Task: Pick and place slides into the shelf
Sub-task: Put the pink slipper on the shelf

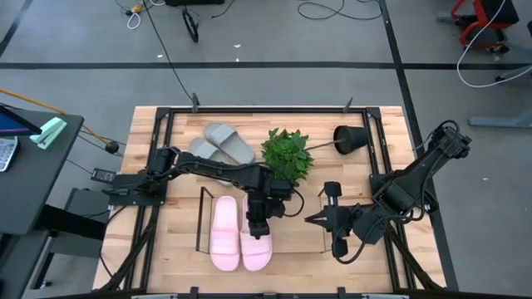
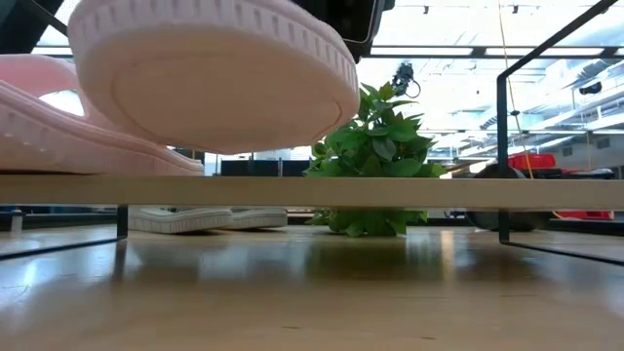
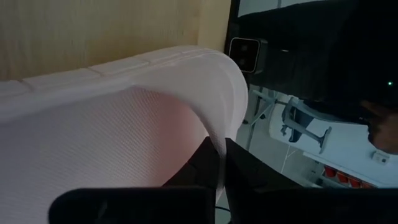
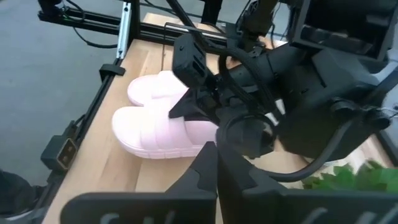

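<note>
Two pale pink slides point(image 1: 224, 234) lie side by side on the thin dark rod shelf point(image 1: 199, 218) at the near middle of the table. My left gripper point(image 1: 258, 218) stands over the right-hand pink slide point(image 1: 258, 247) and is shut on it. In the low view this slide point(image 2: 214, 78) shows its sole, raised above the pale bar, while the other pink slide point(image 2: 58, 117) rests lower beside it. The grey pair point(image 1: 221, 143) lies flat at the far left of the plant. My right gripper point(image 1: 322, 221) waits shut, above the shelf's right end, touching nothing. My left gripper pinches the pink slide's wide strap at its edge point(image 3: 217, 134) between its two fingers point(image 3: 249, 168), coming from above and slanting down. The strap's edge runs between the fingertips. The end of the slide nearest the low camera point(image 2: 292, 97) is raised, sole showing.
A green leafy plant point(image 1: 288, 154) stands just beyond the shelf, with a black cone-shaped pot point(image 1: 352, 138) lying to its right. A black frame point(image 1: 158, 133) edges the table. The shelf's right half point(image 1: 299, 232) holds nothing.
</note>
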Motion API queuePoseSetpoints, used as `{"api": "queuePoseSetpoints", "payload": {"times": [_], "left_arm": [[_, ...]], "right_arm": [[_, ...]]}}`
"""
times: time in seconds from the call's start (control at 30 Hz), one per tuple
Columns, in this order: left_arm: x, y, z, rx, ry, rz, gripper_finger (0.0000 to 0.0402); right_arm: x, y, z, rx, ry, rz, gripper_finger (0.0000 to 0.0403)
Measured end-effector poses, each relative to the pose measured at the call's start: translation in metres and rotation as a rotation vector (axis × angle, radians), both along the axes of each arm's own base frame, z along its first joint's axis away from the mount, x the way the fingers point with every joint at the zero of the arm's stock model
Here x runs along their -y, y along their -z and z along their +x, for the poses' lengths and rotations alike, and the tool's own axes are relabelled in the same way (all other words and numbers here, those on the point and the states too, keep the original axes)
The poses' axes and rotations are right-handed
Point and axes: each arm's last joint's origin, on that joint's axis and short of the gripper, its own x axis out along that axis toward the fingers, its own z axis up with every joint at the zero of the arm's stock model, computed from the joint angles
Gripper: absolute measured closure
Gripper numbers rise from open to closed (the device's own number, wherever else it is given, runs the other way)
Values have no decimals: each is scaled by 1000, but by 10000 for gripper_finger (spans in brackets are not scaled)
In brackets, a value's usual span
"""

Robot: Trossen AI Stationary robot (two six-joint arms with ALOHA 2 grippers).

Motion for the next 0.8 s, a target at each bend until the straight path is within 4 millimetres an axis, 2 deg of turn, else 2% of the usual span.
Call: {"api": "queuePoseSetpoints", "payload": {"times": [0.23,0.47,0.67,0.8], "left_arm": [[8,1,-1,-5,19,3,391],[11,8,0,-21,17,26,384],[11,7,0,-22,7,32,391],[11,8,0,-19,6,42,378]], "right_arm": [[-12,16,9,-71,-60,15,403],[-26,36,19,-138,-48,70,403],[-34,41,18,-146,-50,96,403],[-35,40,17,-140,-47,96,403]]}}
